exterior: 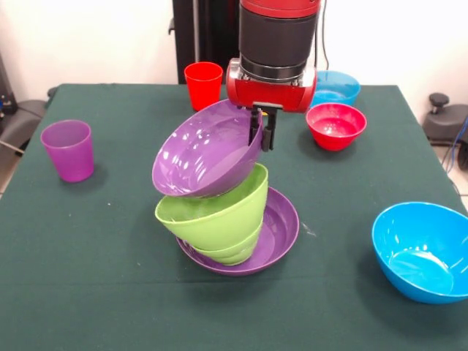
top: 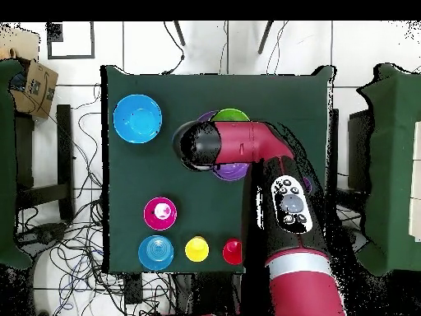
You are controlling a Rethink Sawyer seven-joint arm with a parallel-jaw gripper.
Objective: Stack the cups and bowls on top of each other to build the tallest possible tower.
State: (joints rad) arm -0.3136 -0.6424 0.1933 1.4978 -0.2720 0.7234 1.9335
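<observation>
The tower stands mid-table: a purple bowl (exterior: 284,223) at the bottom, a lime green bowl (exterior: 219,210) over a smaller green one (exterior: 235,253), and a second purple bowl (exterior: 205,150) tilted steeply on top. My gripper (exterior: 263,130) is shut on the right rim of that top purple bowl. In the overhead view the arm's wrist (top: 201,146) covers the gripper and most of the tower; the lime green rim (top: 233,116) shows. The large blue bowl (exterior: 424,250) (top: 137,118) sits apart. The red cup (exterior: 203,84) (top: 233,251), purple cup (exterior: 68,150) and yellow cup (top: 196,248) stand alone.
A small red bowl (exterior: 336,124) (top: 159,213) and a small light blue bowl (exterior: 338,88) (top: 155,252) sit near the robot's side of the green table (exterior: 110,278). The yellow cup is hidden behind the arm in the front view.
</observation>
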